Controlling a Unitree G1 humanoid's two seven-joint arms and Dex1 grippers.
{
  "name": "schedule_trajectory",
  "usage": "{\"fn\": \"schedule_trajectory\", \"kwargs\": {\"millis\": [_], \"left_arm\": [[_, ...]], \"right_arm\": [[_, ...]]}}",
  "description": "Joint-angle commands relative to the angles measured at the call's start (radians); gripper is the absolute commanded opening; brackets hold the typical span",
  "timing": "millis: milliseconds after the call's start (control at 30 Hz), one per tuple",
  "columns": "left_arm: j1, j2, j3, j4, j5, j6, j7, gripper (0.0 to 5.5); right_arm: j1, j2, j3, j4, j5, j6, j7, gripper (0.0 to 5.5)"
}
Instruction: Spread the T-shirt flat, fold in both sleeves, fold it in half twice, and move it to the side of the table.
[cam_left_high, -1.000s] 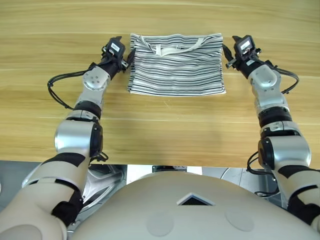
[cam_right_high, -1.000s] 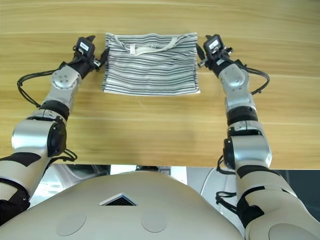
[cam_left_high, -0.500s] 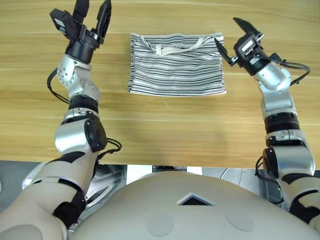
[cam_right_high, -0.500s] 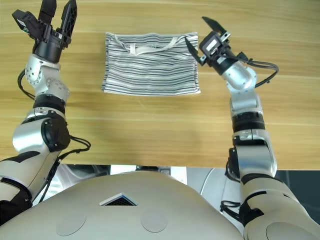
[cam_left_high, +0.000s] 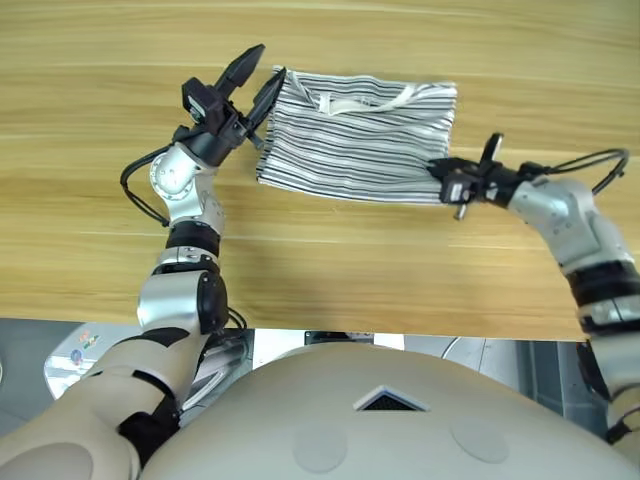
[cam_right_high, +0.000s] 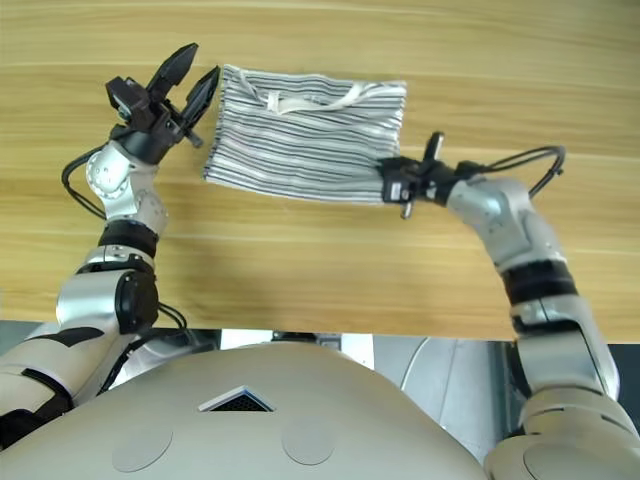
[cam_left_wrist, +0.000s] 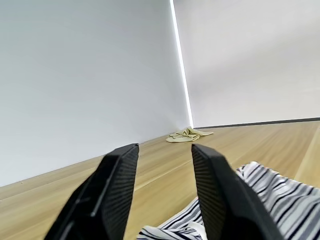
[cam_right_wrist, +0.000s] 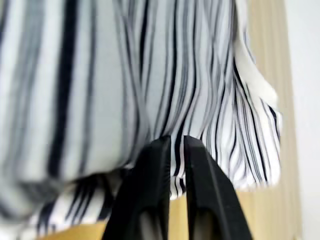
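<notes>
The striped T-shirt (cam_left_high: 355, 135) lies folded into a rectangle on the wooden table (cam_left_high: 320, 260), collar at the far edge. My left gripper (cam_left_high: 262, 68) is open, raised a little and tilted up beside the shirt's far left corner, touching nothing. In the left wrist view its gripper (cam_left_wrist: 164, 150) shows wide apart fingers above the striped cloth (cam_left_wrist: 270, 195). My right gripper (cam_left_high: 437, 180) sits low at the shirt's near right corner, shut on the T-shirt's edge. The right wrist view has its gripper (cam_right_wrist: 175, 142) pinched into the striped folds (cam_right_wrist: 100, 85).
The table stretches wide on both sides of the shirt. A small crumpled yellowish cloth (cam_left_wrist: 189, 135) lies far off on the table by the white wall. The table's front edge (cam_left_high: 330, 328) runs close to me.
My left arm rose beside the shirt's far left corner, still open. My right gripper moved to the near right corner and shut on it; the shirt's right side skewed slightly.
</notes>
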Motion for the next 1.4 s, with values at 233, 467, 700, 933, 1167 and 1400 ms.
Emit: {"fn": "schedule_trajectory", "kwargs": {"millis": [233,467,700,933,1167,1400], "left_arm": [[-0.006,0.012,-0.016,0.033,0.025,0.005,0.049,1.99],[-0.006,0.01,-0.024,0.053,0.034,-0.001,0.061,1.99],[-0.001,0.002,-0.029,0.061,0.04,-0.009,0.069,1.99],[-0.002,-0.01,-0.034,0.064,0.046,-0.012,0.077,1.99],[0.004,-0.024,-0.043,0.062,0.051,-0.016,0.087,1.99],[0.01,-0.029,-0.052,0.065,0.05,-0.02,0.093,1.99]], "right_arm": [[0.281,-0.146,0.074,-0.636,0.387,0.007,0.278,0.02],[0.187,0.001,0.039,-0.614,0.341,0.123,0.202,0.02],[-0.054,0.276,0.099,-0.385,0.095,0.266,0.008,0.02],[-0.152,0.404,0.148,-0.162,0.005,0.266,-0.082,0.02],[-0.234,0.448,0.146,0.089,-0.055,0.245,-0.193,0.02],[-0.28,0.454,0.13,0.231,-0.062,0.221,-0.26,0.02]]}}
